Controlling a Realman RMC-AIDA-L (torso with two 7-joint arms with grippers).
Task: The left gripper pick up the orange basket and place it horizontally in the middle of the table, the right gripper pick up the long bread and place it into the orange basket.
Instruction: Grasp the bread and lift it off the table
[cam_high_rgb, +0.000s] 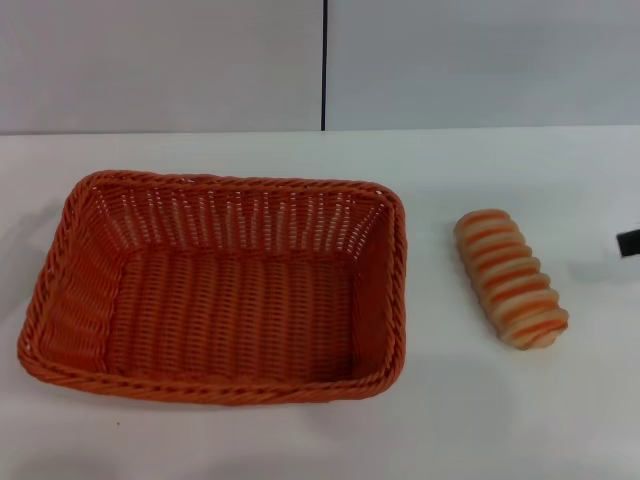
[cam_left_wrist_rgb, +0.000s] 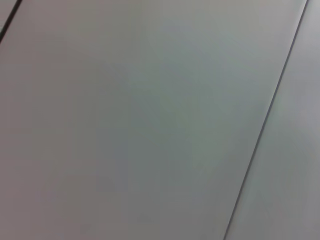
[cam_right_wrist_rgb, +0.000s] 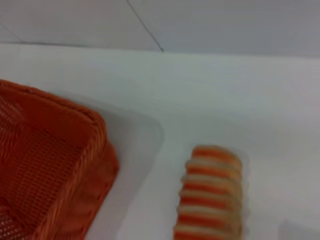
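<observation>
The orange basket (cam_high_rgb: 215, 285) lies empty on the white table (cam_high_rgb: 480, 410), its long side running left to right, left of centre. To its right rests the long bread (cam_high_rgb: 510, 278), beige with orange-brown ridges, a short gap from the basket's right rim. Only a black tip of my right gripper (cam_high_rgb: 628, 242) shows at the right edge of the head view, right of the bread and apart from it. The right wrist view looks down on the bread (cam_right_wrist_rgb: 212, 195) and the basket's corner (cam_right_wrist_rgb: 55, 170). My left gripper is out of view.
A grey wall with a dark vertical seam (cam_high_rgb: 324, 65) rises behind the table's far edge. The left wrist view shows only grey wall panels (cam_left_wrist_rgb: 150, 125). Bare tabletop lies in front of the basket and around the bread.
</observation>
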